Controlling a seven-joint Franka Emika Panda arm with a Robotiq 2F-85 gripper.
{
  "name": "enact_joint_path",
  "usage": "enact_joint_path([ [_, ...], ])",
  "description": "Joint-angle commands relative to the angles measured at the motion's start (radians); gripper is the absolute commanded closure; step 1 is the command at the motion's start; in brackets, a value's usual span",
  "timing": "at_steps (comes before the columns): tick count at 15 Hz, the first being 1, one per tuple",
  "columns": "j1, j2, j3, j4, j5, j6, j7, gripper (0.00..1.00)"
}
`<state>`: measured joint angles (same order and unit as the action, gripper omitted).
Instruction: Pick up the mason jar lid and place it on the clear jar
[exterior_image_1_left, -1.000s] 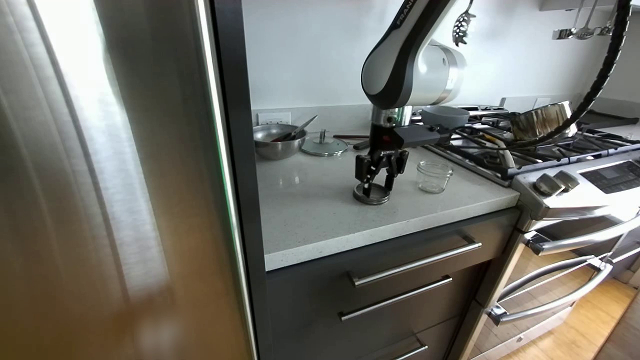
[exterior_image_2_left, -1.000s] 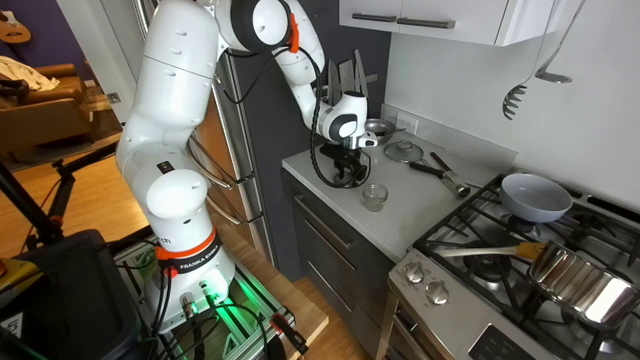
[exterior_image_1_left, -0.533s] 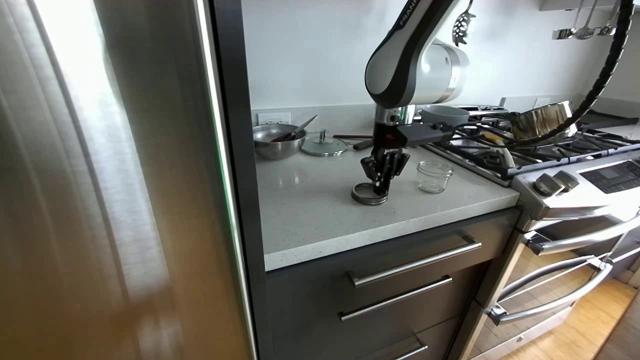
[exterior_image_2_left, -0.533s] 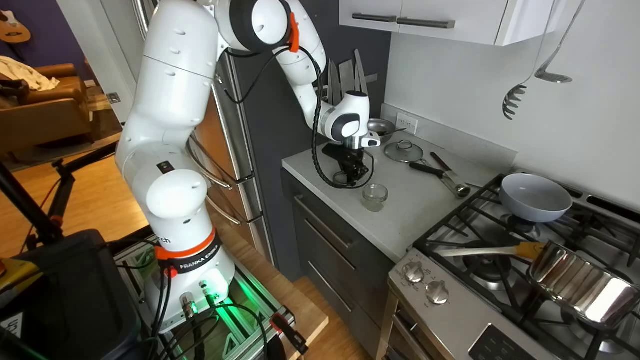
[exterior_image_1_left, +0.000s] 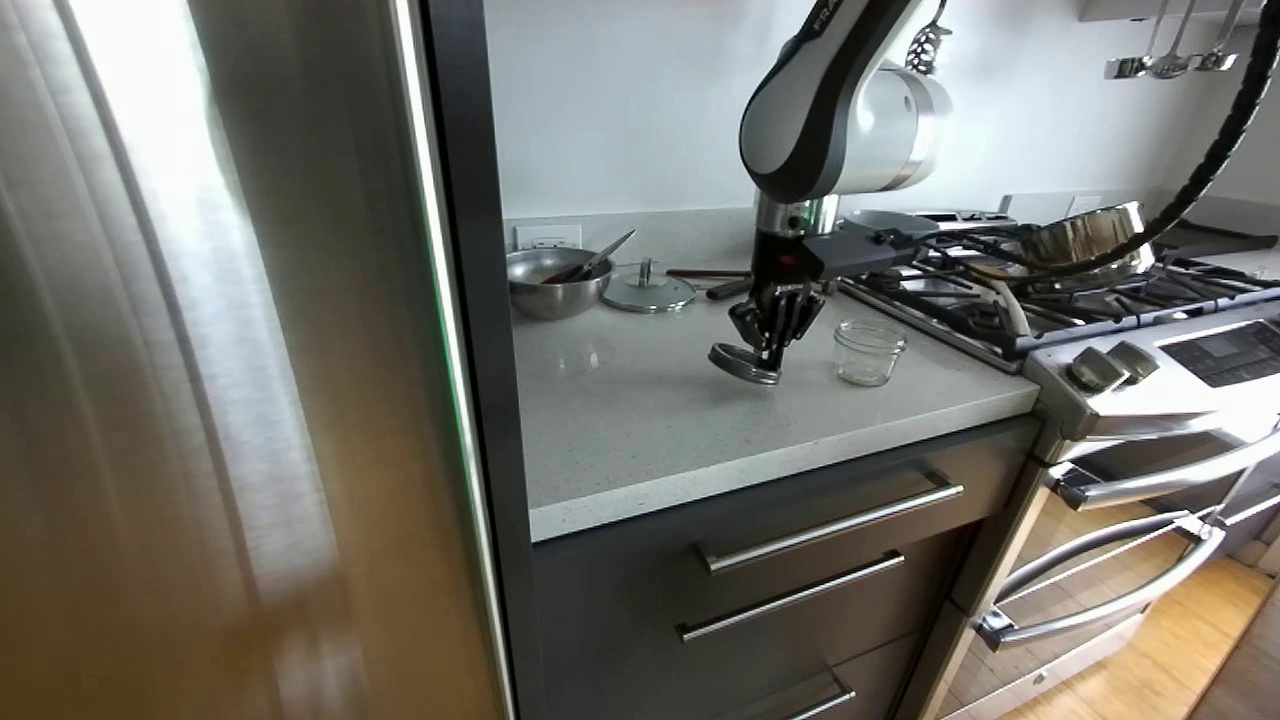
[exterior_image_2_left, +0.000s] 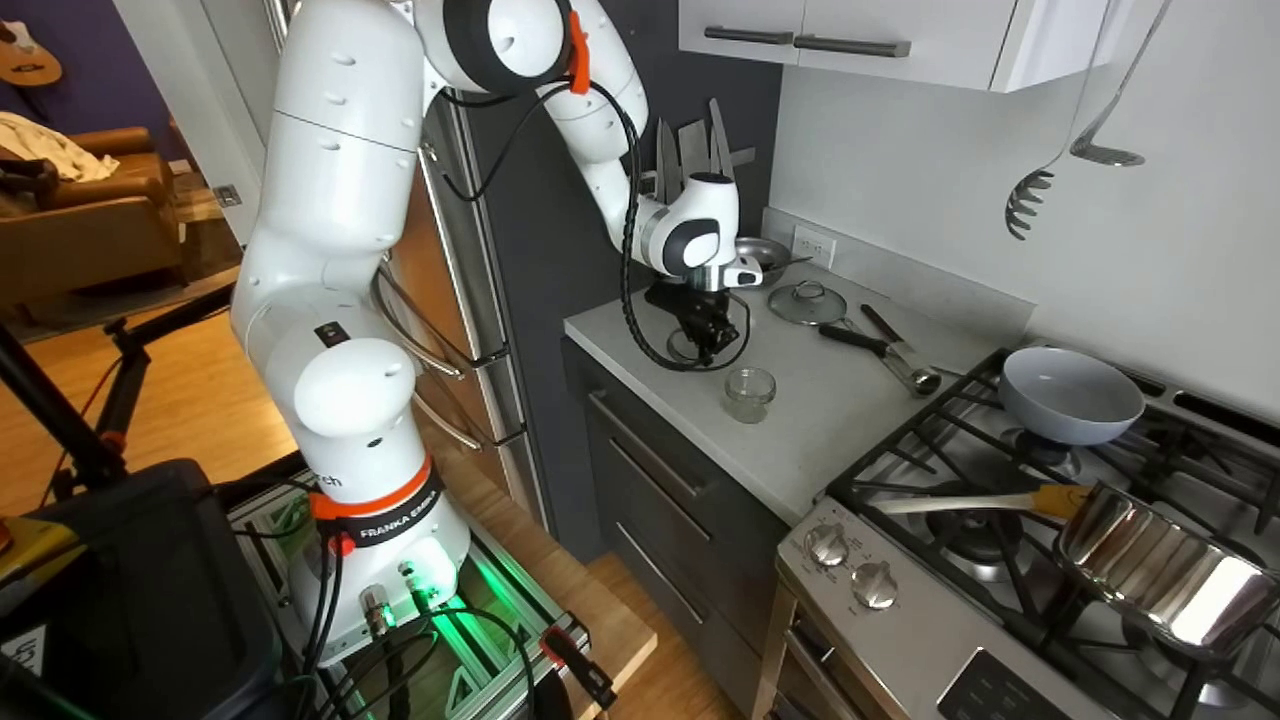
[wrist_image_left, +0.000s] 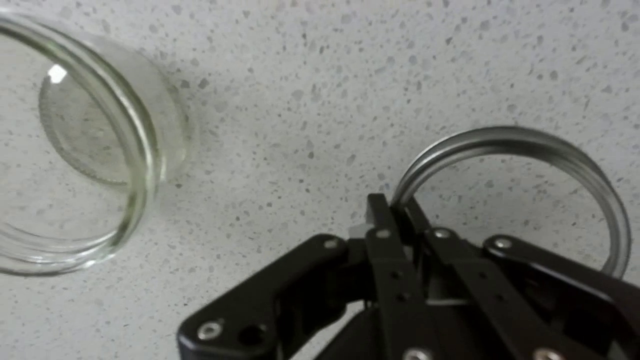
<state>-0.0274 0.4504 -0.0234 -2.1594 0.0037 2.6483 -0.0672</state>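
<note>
Mason jar lid ring (wrist_image_left: 510, 141) hangs tilted, rim pinched in the gripper (wrist_image_left: 394, 203), so I'd level it over the clear glass jar (exterior_image_1_left: 868, 355) before lowering.

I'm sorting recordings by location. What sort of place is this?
A kitchen, probably in a home: there is a gas stove with a steel pot on it, a white overhead cabinet, and a brown sofa or armchair in the background.
</note>
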Motion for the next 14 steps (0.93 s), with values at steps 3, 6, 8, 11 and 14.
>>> enact_joint_path([
  [3,0.084,-0.168,-0.133,-0.151,-0.210,-0.020,0.165,0.98],
  [6,0.106,-0.241,-0.195,-0.208,-0.357,-0.041,0.285,0.98],
  [8,0.098,-0.284,-0.210,-0.237,-0.431,-0.045,0.350,0.98],
  [11,0.072,-0.321,-0.216,-0.261,-0.505,-0.053,0.425,0.98],
  [14,0.039,-0.334,-0.218,-0.277,-0.529,-0.047,0.464,0.98],
])
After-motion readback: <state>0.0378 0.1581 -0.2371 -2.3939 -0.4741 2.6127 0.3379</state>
